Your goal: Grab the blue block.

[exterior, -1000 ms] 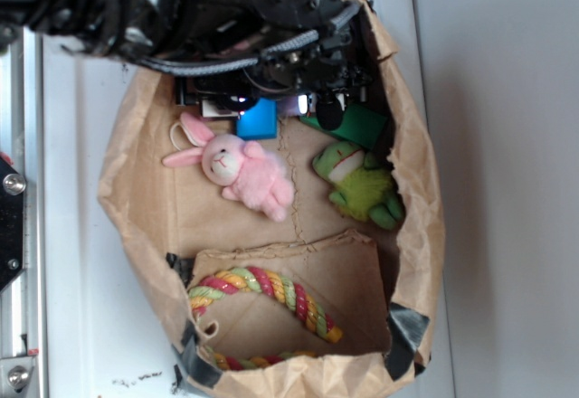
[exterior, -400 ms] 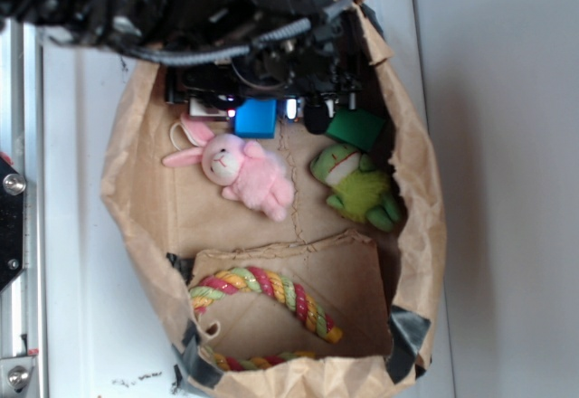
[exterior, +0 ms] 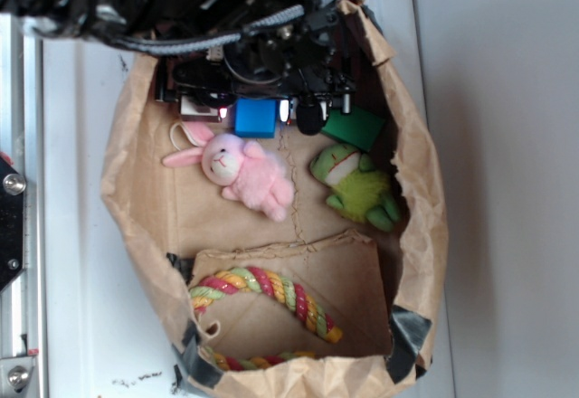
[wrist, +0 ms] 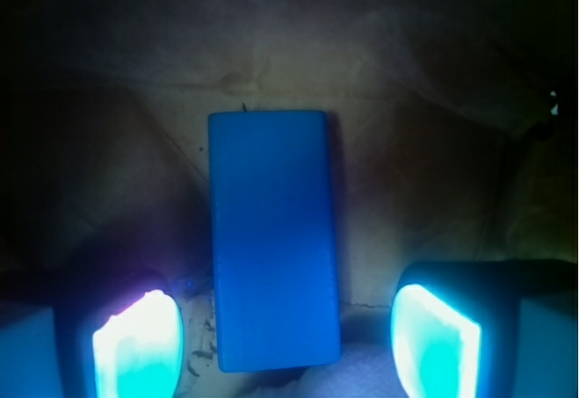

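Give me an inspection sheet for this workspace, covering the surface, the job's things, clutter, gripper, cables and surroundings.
Surface: crumpled brown paper bag laid open on a white table; a paper flap forms a pocket at its near end.
Job's things: blue block lies flat on the paper, between the fingers and untouched.
Clutter: pink plush bunny, green plush frog, green block and a coloured rope toy in the pocket.
Grippers: gripper open, its glowing pads either side of the block with gaps.
Cables: grey sleeved cable runs along the arm.
Surroundings: metal rail at the left edge; grey wall at the right.
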Controlling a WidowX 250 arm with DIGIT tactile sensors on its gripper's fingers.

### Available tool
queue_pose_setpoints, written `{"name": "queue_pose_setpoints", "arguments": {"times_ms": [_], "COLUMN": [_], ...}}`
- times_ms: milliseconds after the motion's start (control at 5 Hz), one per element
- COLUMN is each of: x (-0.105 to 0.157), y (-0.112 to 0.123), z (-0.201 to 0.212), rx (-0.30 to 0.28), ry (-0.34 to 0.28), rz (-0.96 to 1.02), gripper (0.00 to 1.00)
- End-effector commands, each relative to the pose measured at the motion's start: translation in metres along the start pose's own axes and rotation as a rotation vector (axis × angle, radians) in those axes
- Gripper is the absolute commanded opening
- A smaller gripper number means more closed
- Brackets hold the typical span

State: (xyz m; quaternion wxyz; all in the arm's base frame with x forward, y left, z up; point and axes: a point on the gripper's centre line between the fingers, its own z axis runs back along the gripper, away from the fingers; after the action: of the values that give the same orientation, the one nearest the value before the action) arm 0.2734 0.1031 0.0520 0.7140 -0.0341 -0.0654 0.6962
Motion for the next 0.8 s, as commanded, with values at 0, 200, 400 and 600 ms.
{"name": "queue_pose_setpoints", "arguments": {"times_ms": [0, 200, 400, 600], "x": [0.017, 0.017, 0.015, 0.013], "y": [-0.007, -0.008, -0.007, -0.003], "z": [0.011, 0.0, -0.009, -0.017], "rx": [-0.092, -0.098, -0.109, -0.116], "ry": [-0.065, -0.081, -0.095, -0.115], "rz": [0.047, 0.05, 0.045, 0.031], "gripper": [1.0, 1.0, 1.0, 1.0]}}
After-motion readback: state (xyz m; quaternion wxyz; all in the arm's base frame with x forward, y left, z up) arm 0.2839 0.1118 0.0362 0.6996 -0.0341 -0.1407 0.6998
